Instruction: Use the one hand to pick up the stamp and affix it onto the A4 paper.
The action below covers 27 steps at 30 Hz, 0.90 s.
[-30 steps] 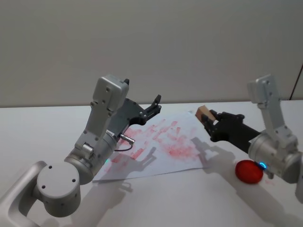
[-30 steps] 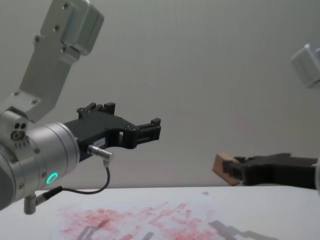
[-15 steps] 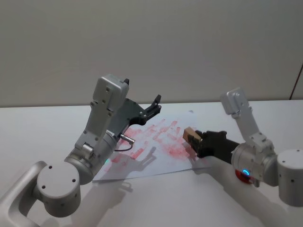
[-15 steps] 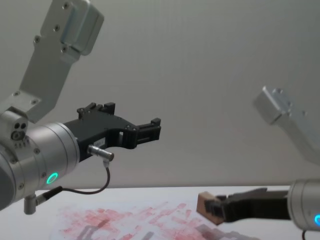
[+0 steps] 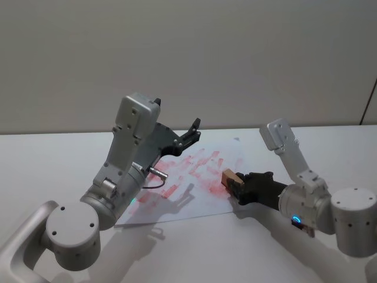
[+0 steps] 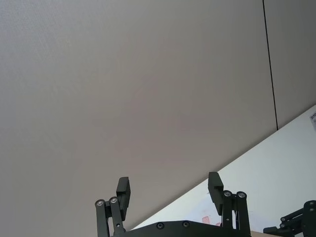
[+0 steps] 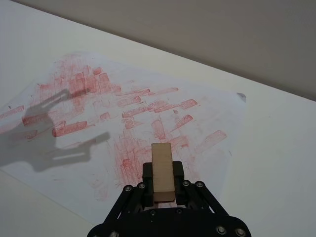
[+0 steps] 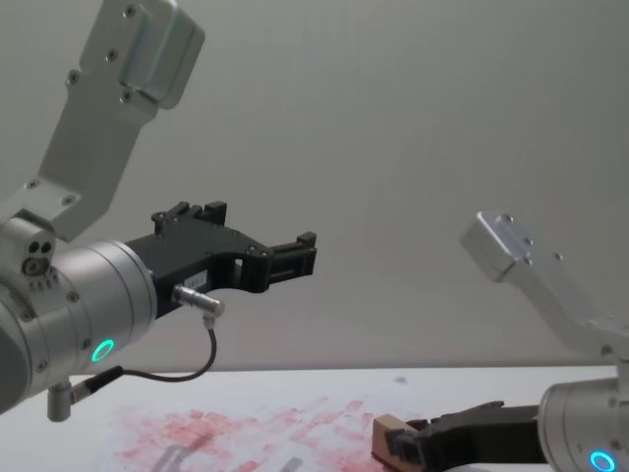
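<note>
The A4 paper (image 5: 197, 168) lies on the white table, covered with red-pink ink prints; it also shows in the right wrist view (image 7: 98, 98) and the chest view (image 8: 246, 428). My right gripper (image 5: 237, 183) is shut on the stamp (image 5: 228, 176), a light wooden block (image 7: 163, 170). It holds the stamp low over the paper's right front part (image 8: 386, 436); I cannot tell whether it touches. My left gripper (image 5: 193, 131) hangs open and empty, raised above the paper's far side (image 6: 169, 190) (image 8: 305, 251).
The white table (image 5: 235, 253) spreads in front of and beside the paper. A plain grey wall stands behind it. The left gripper's shadow falls on the paper (image 7: 54, 128). The big left arm (image 5: 118, 177) leans over the paper's left part.
My right gripper has carried the stamp leftward and down, from above the paper's far right corner to low over its right front part. The left arm has not moved.
</note>
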Available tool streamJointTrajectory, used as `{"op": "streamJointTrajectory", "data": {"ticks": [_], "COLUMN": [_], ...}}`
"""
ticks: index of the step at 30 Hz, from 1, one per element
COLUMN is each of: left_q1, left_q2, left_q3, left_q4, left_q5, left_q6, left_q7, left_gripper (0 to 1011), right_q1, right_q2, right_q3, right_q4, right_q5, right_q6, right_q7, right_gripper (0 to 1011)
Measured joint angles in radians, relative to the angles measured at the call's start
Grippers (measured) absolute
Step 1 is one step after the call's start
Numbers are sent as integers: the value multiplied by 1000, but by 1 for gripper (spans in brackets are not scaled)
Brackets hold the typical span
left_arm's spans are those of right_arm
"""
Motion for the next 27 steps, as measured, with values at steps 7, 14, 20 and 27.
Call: {"op": "streamJointTrajectory", "data": {"ticks": [7,14,20,27], "left_q1": [0,0,0,0], "left_q2": [0,0,0,0], "left_q3": [0,0,0,0], "left_q4": [0,0,0,0], "left_q5": [0,0,0,0], "left_q6": [0,0,0,0], "left_q7": [0,0,0,0], "left_gripper": [1001,1001,1001,1001], "right_q1": [4,5,-10,-50], "right_q2": [-4,-3,8,37], "right_q3": [-5,-1,12,34], "right_q4": [7,-20,-87,-197], "right_q5": [-7,-3,19,58], "right_q6": [-17,-53,-90,-109], "right_q7": [-9,-36,-79,-149], "right_gripper": [216,214,216,216]}}
